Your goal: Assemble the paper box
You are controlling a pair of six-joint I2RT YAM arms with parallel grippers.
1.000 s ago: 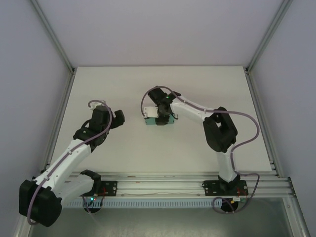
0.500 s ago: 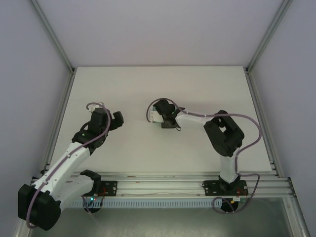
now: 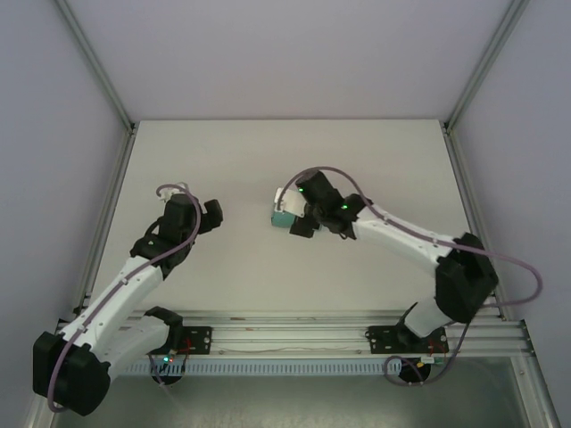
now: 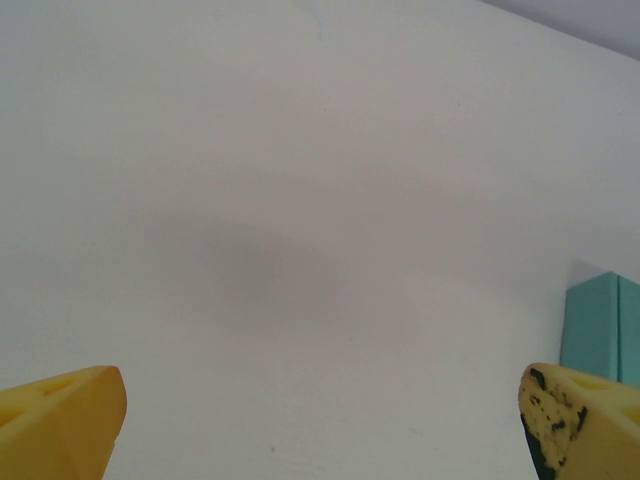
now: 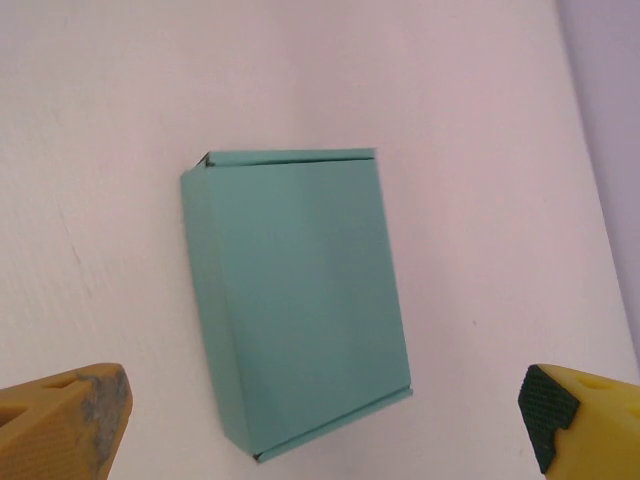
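Note:
The paper box (image 5: 300,300) is a closed, shallow teal-green rectangle lying flat on the white table (image 3: 268,267), near the middle. My right gripper (image 5: 320,428) hovers over it, open wide, its yellow fingertips (image 5: 62,418) well clear of the box on either side and touching nothing. From above, the right gripper (image 3: 297,214) hides much of the paper box (image 3: 284,218). My left gripper (image 3: 212,215) stands open to the left of the box with nothing between its fingers; in the left wrist view, the left gripper (image 4: 320,430) sees a teal edge of the paper box (image 4: 600,325) at far right.
Aluminium frame posts (image 3: 98,80) and grey walls enclose the table. A rail (image 3: 285,334) with both arm bases runs along the near edge.
My right gripper has opened and let go of the box, which now lies on the table. The right arm's elbow has swung out to the right and lower. The left arm has barely moved.

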